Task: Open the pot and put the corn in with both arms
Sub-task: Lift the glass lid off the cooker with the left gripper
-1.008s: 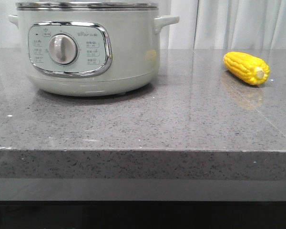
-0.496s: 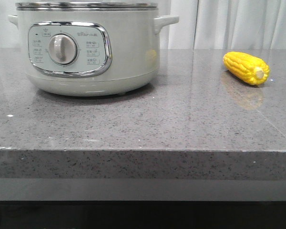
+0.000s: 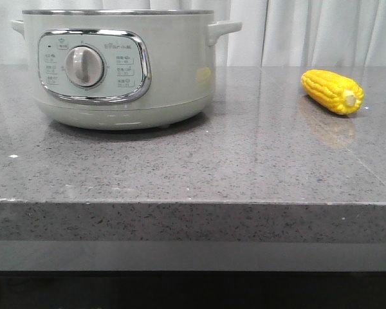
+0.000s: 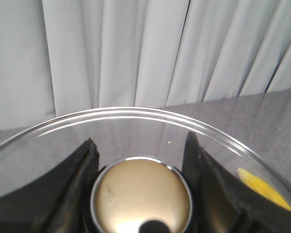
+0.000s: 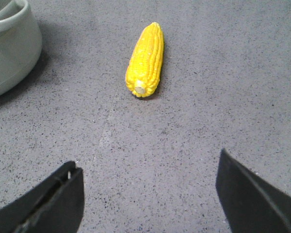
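Clamping the left gripper [image 4: 141, 194] on the brass-coloured knob [image 4: 141, 196] of a glass lid [image 4: 136, 115], black fingers [image 4: 75, 179] pressing it from both sides. Spreading wide apart, the right gripper [image 5: 150, 194], hanging empty over the speckled grey stone counter [image 5: 208, 97]. Lying flat straight ahead of those open fingers, well apart from them, the corn [image 5: 146, 59], pale stub end facing back toward them. Sitting off to one side beyond it, the pot [image 3: 116, 67], resting on the counter with its metal rim uncovered in the front view. Hanging behind everything, pale pleated curtains [image 4: 136, 53].
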### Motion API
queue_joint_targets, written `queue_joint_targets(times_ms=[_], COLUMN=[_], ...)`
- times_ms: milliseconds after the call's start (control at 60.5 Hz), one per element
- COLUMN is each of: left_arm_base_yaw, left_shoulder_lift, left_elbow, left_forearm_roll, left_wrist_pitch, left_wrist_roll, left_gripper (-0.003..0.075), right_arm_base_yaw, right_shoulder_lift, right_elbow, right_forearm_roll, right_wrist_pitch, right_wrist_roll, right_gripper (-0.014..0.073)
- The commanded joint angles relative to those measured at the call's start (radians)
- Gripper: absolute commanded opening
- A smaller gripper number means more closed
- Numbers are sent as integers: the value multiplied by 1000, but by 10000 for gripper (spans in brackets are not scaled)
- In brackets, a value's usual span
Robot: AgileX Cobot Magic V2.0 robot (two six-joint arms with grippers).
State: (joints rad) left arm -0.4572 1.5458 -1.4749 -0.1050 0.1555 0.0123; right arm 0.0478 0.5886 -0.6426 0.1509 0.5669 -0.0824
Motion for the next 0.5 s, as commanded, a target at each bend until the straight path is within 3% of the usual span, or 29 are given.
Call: queue_joint_targets(times_ms=[0,149,364,479], left_arm_base_yaw=[0,16,119,177], left_shoulder_lift=[-107,-197,-297,-353], left_elbow=[-54,-54,-54,-18], left_forearm_roll=[-9,11,42,42], left_wrist_pitch=[-79,69,288,333], left_wrist_roll=[-12,-12,-12,-12], left_gripper=[260,260,260,260], right_arm_base_yaw=[-4,-4,-4,-4], right_shoulder_lift=[7,7,7,7], right_elbow=[-33,-33,-33,-33], right_forearm_roll=[2,2,2,2], right_wrist_pitch=[-78,-78,-78,-78], right_wrist_roll=[-5,-5,-5,-5], right_gripper=[579,579,579,579])
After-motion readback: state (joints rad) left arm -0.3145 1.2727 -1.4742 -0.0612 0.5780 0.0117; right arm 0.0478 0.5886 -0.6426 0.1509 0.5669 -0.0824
